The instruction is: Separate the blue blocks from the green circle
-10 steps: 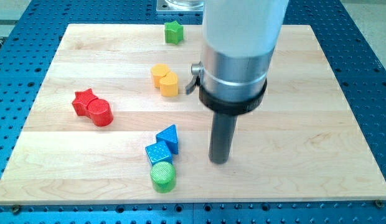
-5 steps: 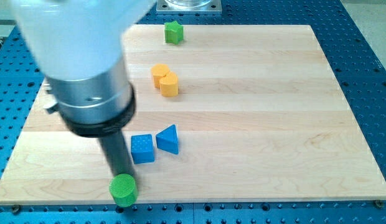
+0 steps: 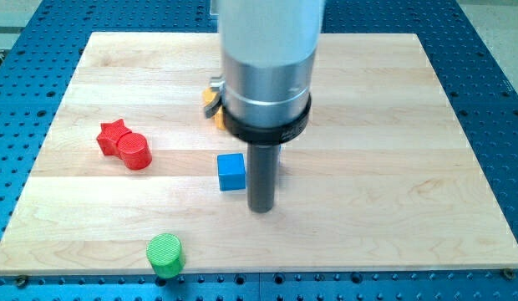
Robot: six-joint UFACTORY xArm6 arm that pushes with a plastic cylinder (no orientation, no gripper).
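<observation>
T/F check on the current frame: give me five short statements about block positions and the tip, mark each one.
1. The green circle block sits near the view's bottom edge of the wooden board, apart from every other block. True.
2. My tip touches the green circle block. False: it stands to the view's right of the blue cube block, far from the green one.
3. The red star block and the red cylinder block touch each other. True.
4. The blue cube block rests against the green circle block. False: bare board lies between them.
5. The yellow blocks are in full view. False: the arm hides most of them.
</observation>
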